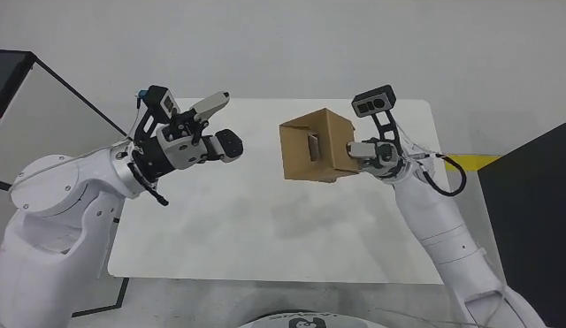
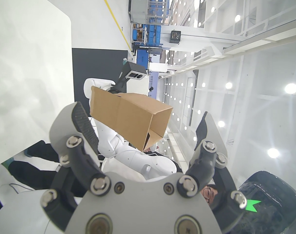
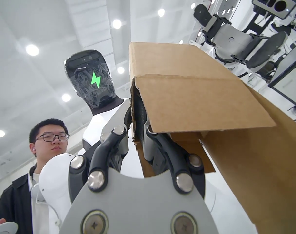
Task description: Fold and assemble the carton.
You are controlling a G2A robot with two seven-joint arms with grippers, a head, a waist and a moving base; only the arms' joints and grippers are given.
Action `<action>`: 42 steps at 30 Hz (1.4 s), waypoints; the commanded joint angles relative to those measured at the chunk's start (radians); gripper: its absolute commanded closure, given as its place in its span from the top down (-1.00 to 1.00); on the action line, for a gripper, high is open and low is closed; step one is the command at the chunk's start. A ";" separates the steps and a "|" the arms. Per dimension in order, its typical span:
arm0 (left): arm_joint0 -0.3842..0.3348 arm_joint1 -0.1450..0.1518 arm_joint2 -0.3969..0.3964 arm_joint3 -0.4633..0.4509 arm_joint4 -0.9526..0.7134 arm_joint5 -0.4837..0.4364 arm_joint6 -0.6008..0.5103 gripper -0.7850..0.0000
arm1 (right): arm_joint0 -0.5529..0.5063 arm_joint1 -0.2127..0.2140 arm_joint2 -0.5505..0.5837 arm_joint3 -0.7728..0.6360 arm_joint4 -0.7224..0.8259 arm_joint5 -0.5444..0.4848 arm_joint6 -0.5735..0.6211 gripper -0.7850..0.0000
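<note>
My right pincer (image 1: 361, 151) is clamped on a wall of the carton (image 1: 317, 144), holding it above the bench (image 1: 265, 240) near the far right corner. My left pincer (image 1: 223, 125) is spread, empty, well apart. The carton looks squared up; its end flaps look unfolded and not yet closed.

No words or numbers can be read, on the carton (image 1: 318, 147) or elsewhere. A green lightning-bolt sign (image 3: 96, 79) is shown on a black screen (image 3: 82, 60) and is seen in both wrist views. Pale marks are carried on a blue board (image 2: 153, 80) in the hall far behind the desk (image 2: 28, 49), but they are too small to be made out.
</note>
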 commanded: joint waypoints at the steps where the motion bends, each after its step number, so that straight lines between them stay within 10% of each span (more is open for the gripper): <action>1: 0.003 0.001 -0.012 0.002 -0.007 0.003 -0.007 1.00 | -0.015 -0.002 0.033 -0.027 -0.019 -0.002 -0.002 -1.00; 42: 0.116 0.031 -0.316 0.075 -0.096 0.126 -0.285 1.00 | -0.070 -0.025 0.156 -0.123 -0.154 -0.008 -0.008 -1.00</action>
